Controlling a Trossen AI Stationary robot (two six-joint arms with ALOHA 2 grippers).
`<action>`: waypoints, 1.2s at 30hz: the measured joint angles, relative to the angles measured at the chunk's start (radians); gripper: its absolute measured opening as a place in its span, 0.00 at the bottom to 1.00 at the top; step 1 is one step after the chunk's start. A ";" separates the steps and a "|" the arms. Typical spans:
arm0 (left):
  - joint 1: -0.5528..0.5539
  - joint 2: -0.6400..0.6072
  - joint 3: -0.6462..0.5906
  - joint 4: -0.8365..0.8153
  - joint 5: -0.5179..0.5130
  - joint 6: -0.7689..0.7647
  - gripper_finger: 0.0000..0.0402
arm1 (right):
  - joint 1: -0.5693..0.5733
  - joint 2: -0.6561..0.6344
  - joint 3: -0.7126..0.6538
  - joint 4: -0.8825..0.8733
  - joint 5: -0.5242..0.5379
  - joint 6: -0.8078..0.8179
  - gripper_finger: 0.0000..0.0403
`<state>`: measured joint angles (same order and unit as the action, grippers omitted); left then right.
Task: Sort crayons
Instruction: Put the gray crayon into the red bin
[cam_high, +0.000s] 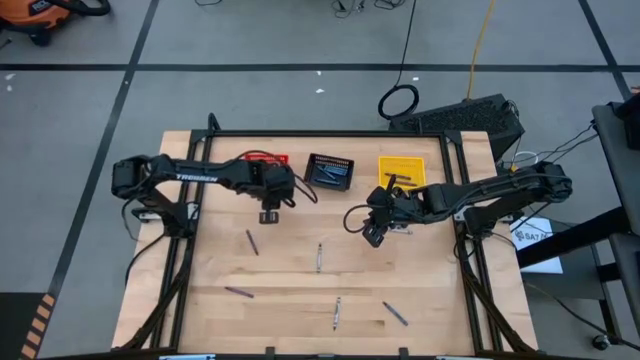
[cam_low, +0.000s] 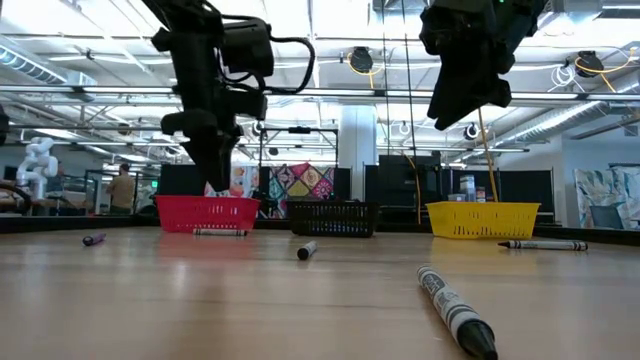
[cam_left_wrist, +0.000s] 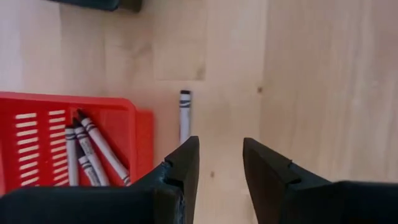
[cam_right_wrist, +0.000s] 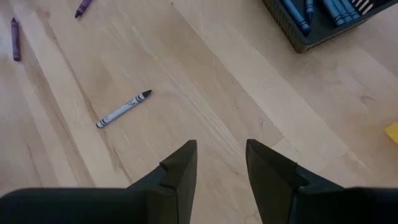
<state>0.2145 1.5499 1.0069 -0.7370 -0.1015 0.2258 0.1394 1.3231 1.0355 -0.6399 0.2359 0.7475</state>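
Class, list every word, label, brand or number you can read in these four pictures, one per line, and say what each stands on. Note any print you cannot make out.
"TROSSEN" - white letters along the left arm, high view.
Paper sheet beside the table's right edge: dark print, too small to read.
Crayon wrappers, such as the grey crayon nearest the low camera: markings blurred, unreadable.
Red basket, black basket, yellow basket: no text visible.

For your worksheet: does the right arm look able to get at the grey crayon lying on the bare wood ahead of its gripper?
Probably yes. The right gripper hangs open above the table, and the grey crayon lies alone on bare wood, with nothing between them.
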 joint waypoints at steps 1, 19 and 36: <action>0.005 0.008 0.000 0.006 0.000 0.000 0.29 | 0.000 0.000 0.000 0.000 0.000 0.000 0.31; 0.028 0.204 -0.001 0.079 -0.109 0.017 0.29 | 0.000 0.000 0.000 -0.020 -0.001 -0.003 0.31; 0.107 0.209 -0.001 0.076 -0.002 0.051 0.29 | 0.000 0.000 0.000 -0.023 -0.001 -0.001 0.31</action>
<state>0.3212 1.7588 1.0061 -0.6613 -0.1037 0.2769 0.1398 1.3228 1.0355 -0.6628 0.2352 0.7467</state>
